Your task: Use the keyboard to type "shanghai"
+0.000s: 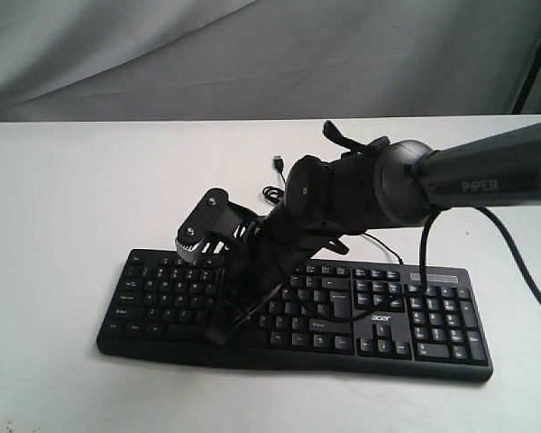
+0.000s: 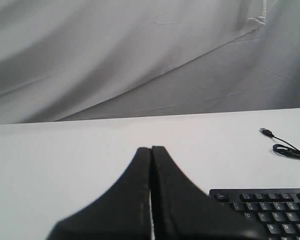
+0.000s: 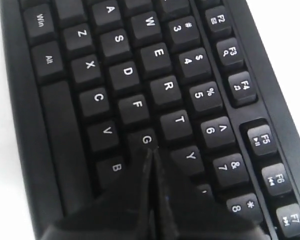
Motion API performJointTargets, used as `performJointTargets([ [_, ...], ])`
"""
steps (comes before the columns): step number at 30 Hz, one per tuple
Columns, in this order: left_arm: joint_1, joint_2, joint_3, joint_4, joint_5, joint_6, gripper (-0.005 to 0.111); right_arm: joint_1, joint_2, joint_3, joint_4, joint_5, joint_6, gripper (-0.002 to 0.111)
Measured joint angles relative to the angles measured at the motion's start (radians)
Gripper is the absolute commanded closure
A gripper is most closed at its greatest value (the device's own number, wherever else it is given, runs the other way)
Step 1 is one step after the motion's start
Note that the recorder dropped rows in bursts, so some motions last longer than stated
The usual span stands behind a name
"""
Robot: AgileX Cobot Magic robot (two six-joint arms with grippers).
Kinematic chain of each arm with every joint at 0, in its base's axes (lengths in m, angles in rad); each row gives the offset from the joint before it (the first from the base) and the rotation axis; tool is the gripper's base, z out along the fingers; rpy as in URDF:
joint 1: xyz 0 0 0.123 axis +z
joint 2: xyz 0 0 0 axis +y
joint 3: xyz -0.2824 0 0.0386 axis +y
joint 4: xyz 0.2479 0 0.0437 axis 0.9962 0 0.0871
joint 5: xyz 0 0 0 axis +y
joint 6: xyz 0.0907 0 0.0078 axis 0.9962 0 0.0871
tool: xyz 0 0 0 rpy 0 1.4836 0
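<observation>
— White tabletop under a grey cloth backdrop. Where does the keyboard sit?

— The keyboard lies flat toward 6 o'clock of the exterior view. Its USB plug is loose on the tabletop at 12 o'clock from it, plugged into nothing I can see.

— And the arms?

— The right arm reaches in from 3 o'clock. The right fingers are clenched together on nothing, forming one blunt point. It comes down at the edge of the G key, on the side toward H. Whether it presses or only touches, I cannot tell. The left fingers are likewise pinched together and empty, above bare tabletop off one corner of the keyboard.

— What could go wrong?

— The point sits on a boundary, I think. H is hidden beneath the fingers, and a tip straddling two keycaps may fire both, or G when H is wanted. Held down too long, a key would repeat. A cable hangs from the arm in a loop over the keys, about 3 o'clock from the tip. If the arm sinks, it might lean on a key. A slanted push could also slide the keyboard.
</observation>
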Motion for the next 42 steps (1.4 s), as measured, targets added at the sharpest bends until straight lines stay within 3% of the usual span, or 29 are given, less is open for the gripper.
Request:
performJointTargets([
  [7,0.000,0.000,0.000,0.000,0.000,0.000,0.107,0.000,-0.003,-0.015,0.002,0.014,0.000,0.108],
  [23,0.000,0.000,0.000,0.000,0.000,0.000,0.107,0.076,0.186,-0.392,-0.015,0.170,0.027,0.108],
  [42,0.000,0.000,0.000,0.000,0.000,0.000,0.107,0.092,0.224,-0.419,-0.027,0.172,0.029,0.108],
])
